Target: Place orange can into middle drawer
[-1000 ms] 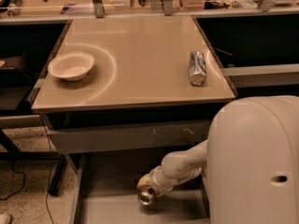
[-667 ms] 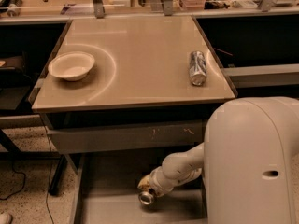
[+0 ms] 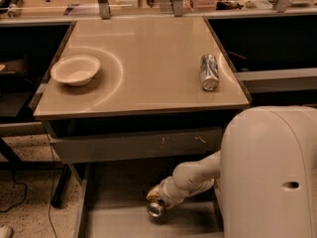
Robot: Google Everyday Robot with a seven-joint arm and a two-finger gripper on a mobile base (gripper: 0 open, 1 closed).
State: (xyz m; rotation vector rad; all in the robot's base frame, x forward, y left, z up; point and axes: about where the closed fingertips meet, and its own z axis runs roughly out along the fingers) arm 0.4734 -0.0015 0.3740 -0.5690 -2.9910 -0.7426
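Arm reaches under table (image 3: 148, 53) into open middle drawer (image 3: 119, 221). Pincer (image 3: 158, 198) low at 6 o'clock, right at the orange can (image 3: 155, 208) (silver end toward camera). Can't tell if pincer is clenched or released. Can sits inside drawer, over its floor. On table: silver can (image 3: 209, 72) lying at 3 o'clock, white bowl (image 3: 75, 70) at 9 o'clock.

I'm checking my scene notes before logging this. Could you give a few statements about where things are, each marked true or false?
1. The white bowl sits on the left of the tabletop. True.
2. The silver can stands upright. False: it lies on its side near the right edge.
3. The pincer is down in the open middle drawer. True.
4. The orange can is on the tabletop. False: it is in the drawer, at the pincer.
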